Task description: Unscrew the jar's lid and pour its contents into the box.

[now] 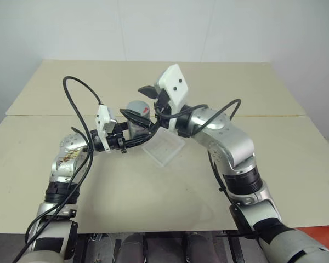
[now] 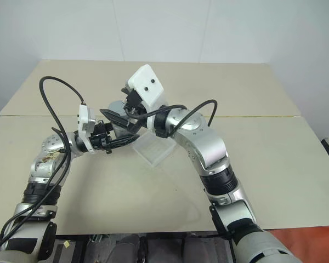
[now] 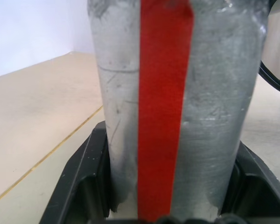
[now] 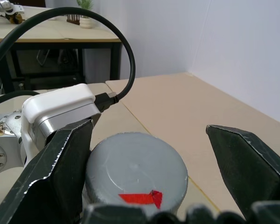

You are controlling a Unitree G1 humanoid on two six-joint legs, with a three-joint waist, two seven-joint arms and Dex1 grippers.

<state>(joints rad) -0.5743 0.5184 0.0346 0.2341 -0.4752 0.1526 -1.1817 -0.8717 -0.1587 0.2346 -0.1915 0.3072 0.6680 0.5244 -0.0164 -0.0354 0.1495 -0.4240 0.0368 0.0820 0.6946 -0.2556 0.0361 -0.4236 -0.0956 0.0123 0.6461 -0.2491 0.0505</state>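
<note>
The jar (image 1: 136,118) stands upright in mid-air above the tabletop (image 1: 263,159), held in the left gripper (image 1: 132,127), whose fingers (image 3: 84,182) are clamped on either side of its lower body. In the left wrist view the red stripe (image 3: 164,107) runs straight up the grey wall, so the jar is not tilted in the grip. The box (image 1: 163,147) lies on the tabletop just near and to the right of the jar, under the arms.

The right gripper (image 4: 149,168) reaches over from the right, its fingers (image 4: 60,172) spread wide and straddling the lid (image 4: 137,163). In the right wrist view the left-hand finger stands close against the lid's edge while the other stands well clear, so the lid sits off-centre between them. The lid is on and not yet gripped.

The step in hand appears to be taking hold of the lid in order to unscrew it. To do it well, the right gripper should probably shift sideways until the lid is centred between the fingers, then settle low enough that they meet the lid's rim and not the jar wall below. Closing off-centre would likely push the jar sideways in the left grip. The left clamp has to hold firm against the twist; the smooth wall may slip and turn with the lid. The jar should stay upright over the tabletop until the lid is off, so that nothing spills short of the box.
</note>
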